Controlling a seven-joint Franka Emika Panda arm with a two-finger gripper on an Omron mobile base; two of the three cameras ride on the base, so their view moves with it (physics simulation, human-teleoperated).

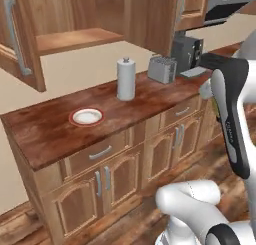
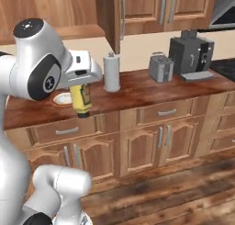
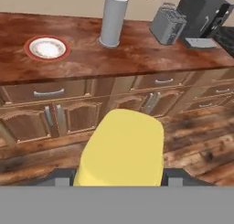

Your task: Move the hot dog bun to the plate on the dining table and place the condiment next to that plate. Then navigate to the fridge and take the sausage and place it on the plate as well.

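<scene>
In front of the desk (image 2: 151, 88), out over the floor (image 2: 165, 187), the tool (image 2: 81, 94) is closed about halfway on the condiment (image 2: 82, 100). In the right base view the bottle hangs clear of the desk edge, touching nothing else.

Orientation: bottle long axis is close to vertical in the right base view. One end sits up between the jaws, the other points down at 6 o'clock toward the floor. In the hand view the yellow body (image 3: 121, 150) shows its near, upper end, hanging at a steep angle to the tool's own axis. Which end carries the cap I cannot tell.

Surroundings: a red-rimmed plate (image 1: 86, 117) lies on the desk at about 9 o'clock from the paper roll (image 1: 126, 79); toaster (image 1: 162, 69) and coffee machine (image 1: 187, 53) sit further toward 3 o'clock.

Risks, as judged:
- Wrong target. The red-rimmed plate is the nearest dish and is not the plain white one; setting the bottle beside it would fail the step. Neither the white plate nor the dining table can be made out here.
- Slip. The bottle hangs mostly below the grip; a smooth rounded body could slide out if the base drives or swings sharply.
- Collision. The low end could clip the desk edge or the paper roll during a turn.
- Tip-over on release if set down tilted.
</scene>
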